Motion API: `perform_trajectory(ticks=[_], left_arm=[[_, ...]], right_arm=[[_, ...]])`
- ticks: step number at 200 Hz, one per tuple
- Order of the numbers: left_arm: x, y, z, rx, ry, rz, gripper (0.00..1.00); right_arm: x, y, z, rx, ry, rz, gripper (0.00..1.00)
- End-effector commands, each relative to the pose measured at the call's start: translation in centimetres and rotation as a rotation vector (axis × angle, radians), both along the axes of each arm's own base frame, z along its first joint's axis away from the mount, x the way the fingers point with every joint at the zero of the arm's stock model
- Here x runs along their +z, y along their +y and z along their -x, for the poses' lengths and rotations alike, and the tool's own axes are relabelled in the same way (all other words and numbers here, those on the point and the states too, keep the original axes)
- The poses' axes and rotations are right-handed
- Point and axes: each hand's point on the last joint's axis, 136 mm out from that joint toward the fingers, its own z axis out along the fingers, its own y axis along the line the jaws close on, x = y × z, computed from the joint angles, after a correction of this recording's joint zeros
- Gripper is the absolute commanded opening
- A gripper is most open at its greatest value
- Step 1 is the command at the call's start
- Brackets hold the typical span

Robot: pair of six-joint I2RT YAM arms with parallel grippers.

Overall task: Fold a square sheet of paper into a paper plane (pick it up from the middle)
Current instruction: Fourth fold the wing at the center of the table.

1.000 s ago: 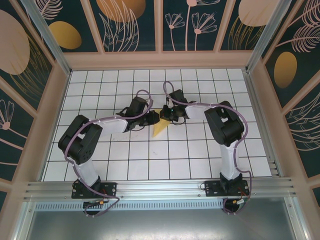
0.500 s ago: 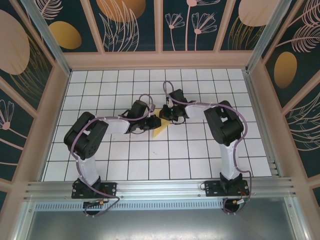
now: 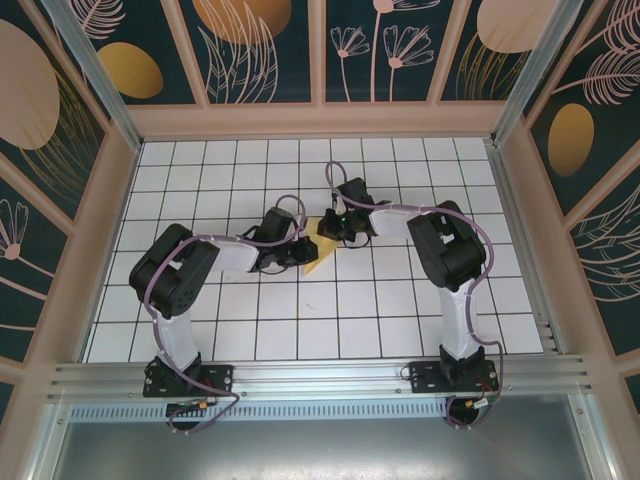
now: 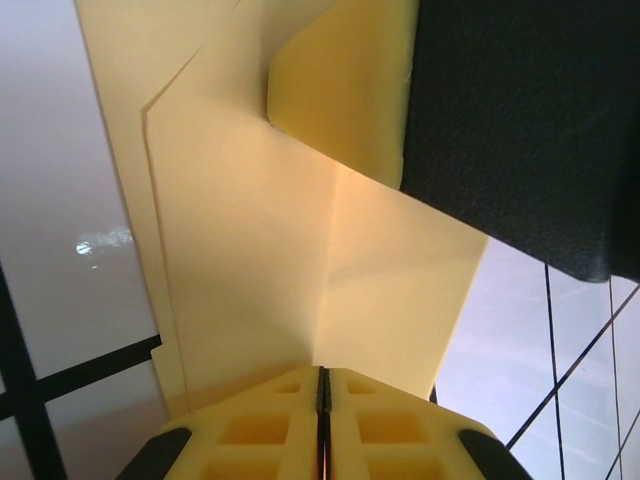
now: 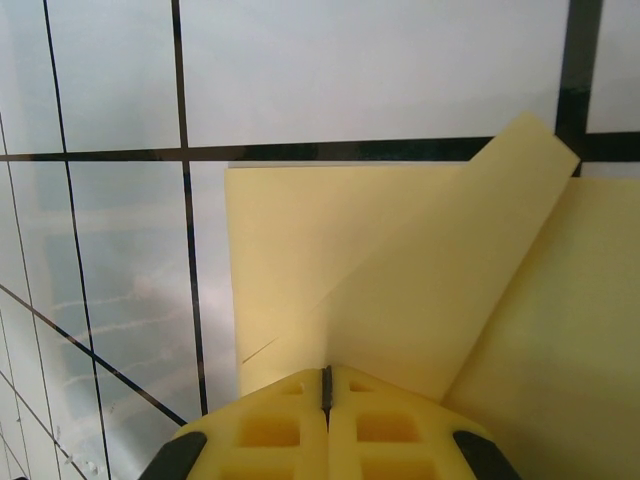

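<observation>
The square sheet of paper (image 3: pixel 318 262), bright yellow and folded into a pointed shape with creased flaps, lies mid-table between both grippers. My left gripper (image 3: pixel 306 252) reaches it from the left. In the left wrist view its jaws (image 4: pixel 322 388) are almost shut, and a raised crease of the paper (image 4: pixel 250 250) runs straight into their seam. My right gripper (image 3: pixel 331 228) comes from the far right side. Its jaws (image 5: pixel 325 385) are shut with their tips against the paper (image 5: pixel 330 250). One right fingertip pad (image 4: pixel 340 90) rests on the sheet's far end.
The white grid-tiled table (image 3: pixel 400 300) stretches around the paper. Dark teal walls (image 3: pixel 320 120) enclose it at the back and sides, and an aluminium rail (image 3: pixel 320 375) runs along the near edge by the arm bases. The two arms nearly meet over the middle.
My left gripper has moved nearer and lower along the paper, its arm swinging right. The right gripper has stayed still. The sheet's pointed end has shifted a little.
</observation>
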Motion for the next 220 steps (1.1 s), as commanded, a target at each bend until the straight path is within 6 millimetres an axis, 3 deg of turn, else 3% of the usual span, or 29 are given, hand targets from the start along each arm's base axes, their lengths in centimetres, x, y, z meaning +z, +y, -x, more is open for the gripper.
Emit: perform_trajectory(ticks=[1, 27, 77, 134, 220], left_arm=[[-2.0, 1.4, 2.8, -0.006, 0.092, -0.043, 0.12], [-0.8, 1.2, 2.7, 0.0, 0.068, -0.022, 0.13], [2.8, 1.4, 0.5, 0.072, -0.052, 0.003, 0.2], [1.8, 0.0, 1.8, 0.001, 0.009, 0.079, 0.17], [0.0, 0.6, 4.2, -0.033, 0.072, 0.044, 0.15]], right_arm=[[-6.2, -2.7, 2.3, -0.044, 0.14, 0.166, 0.04], [-6.3, -2.7, 2.4, -0.041, 0.142, 0.163, 0.04], [-6.4, -2.8, 2.5, -0.04, 0.145, 0.154, 0.04], [-6.5, -2.7, 2.6, -0.035, 0.149, 0.148, 0.04], [-7.0, -2.8, 2.7, -0.031, 0.159, 0.159, 0.04]])
